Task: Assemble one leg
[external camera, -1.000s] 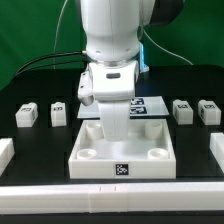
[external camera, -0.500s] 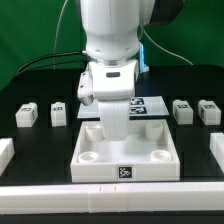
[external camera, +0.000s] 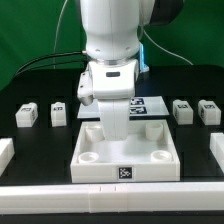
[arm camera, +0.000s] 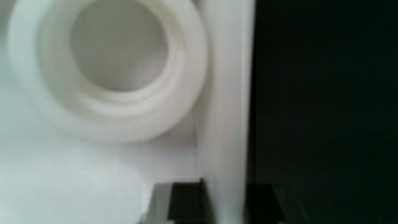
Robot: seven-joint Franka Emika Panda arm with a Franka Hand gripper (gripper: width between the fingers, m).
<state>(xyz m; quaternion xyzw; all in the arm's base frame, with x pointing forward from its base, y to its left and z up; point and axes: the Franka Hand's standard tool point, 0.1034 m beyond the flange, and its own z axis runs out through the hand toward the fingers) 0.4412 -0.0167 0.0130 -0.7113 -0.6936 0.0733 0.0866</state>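
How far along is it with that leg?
Done: nothing visible. The tray's sockets in view look empty; four legs lie loose, two at the exterior view's left, two at its right. In hand: the pincer sits low over the tray, grip unclear; the wrist view shows a socket. Left: picking and fitting a leg.

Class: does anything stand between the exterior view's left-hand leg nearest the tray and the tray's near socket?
Nothing visible does: only black tabletop separates that leg from the tray, whose near socket lies open.
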